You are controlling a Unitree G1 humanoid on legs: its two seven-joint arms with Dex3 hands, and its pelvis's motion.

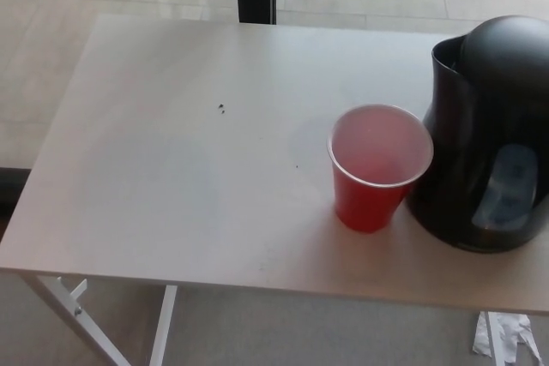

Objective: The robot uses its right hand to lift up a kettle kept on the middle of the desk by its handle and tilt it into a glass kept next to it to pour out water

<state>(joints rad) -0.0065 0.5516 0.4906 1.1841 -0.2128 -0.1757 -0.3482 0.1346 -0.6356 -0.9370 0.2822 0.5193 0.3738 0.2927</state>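
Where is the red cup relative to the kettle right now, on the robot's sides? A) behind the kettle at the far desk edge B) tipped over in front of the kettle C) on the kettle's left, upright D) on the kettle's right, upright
C: the red cup stands upright with its mouth open upward, just left of the black kettle, which sits at the right of the desk.

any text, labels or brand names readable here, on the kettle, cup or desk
None can be read.
Black kettle: no brand or label shows; its bluish window carries no legible marks.
Red cup: plain, no print visible.
White desk: only small dark specks, no writing.
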